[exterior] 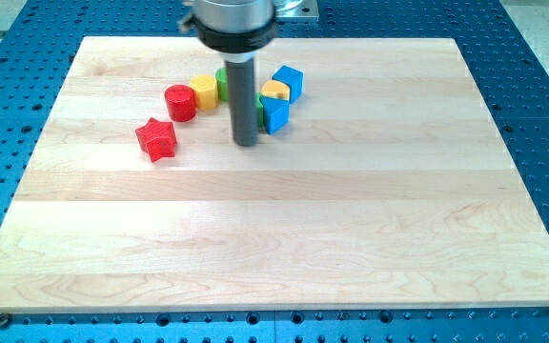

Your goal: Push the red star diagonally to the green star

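The red star lies on the wooden board at the view's upper left. My tip rests on the board to the right of the red star, well apart from it. A green block shows partly behind the rod, and another bit of green shows just right of the rod; I cannot tell which is the green star. The rod hides most of both.
A red cylinder and a yellow block sit left of the rod. A blue cube, a yellow block and a blue block cluster on its right. The wooden board lies on a blue perforated table.
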Controlling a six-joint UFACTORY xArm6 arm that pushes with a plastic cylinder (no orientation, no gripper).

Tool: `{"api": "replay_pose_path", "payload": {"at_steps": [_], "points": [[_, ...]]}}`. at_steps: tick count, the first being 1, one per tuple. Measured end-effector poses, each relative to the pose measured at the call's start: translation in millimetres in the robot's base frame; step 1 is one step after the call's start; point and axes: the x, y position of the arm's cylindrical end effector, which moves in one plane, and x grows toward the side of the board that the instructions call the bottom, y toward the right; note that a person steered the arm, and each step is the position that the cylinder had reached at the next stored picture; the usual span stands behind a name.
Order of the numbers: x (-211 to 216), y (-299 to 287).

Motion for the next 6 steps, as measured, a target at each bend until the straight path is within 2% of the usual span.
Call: {"api": "replay_pose_path", "payload": {"at_steps": [1,2,3,5,6], "points": [[-20,8],[-24,-14],[-25,-34],[-23,-25],[-3,-39]]}}
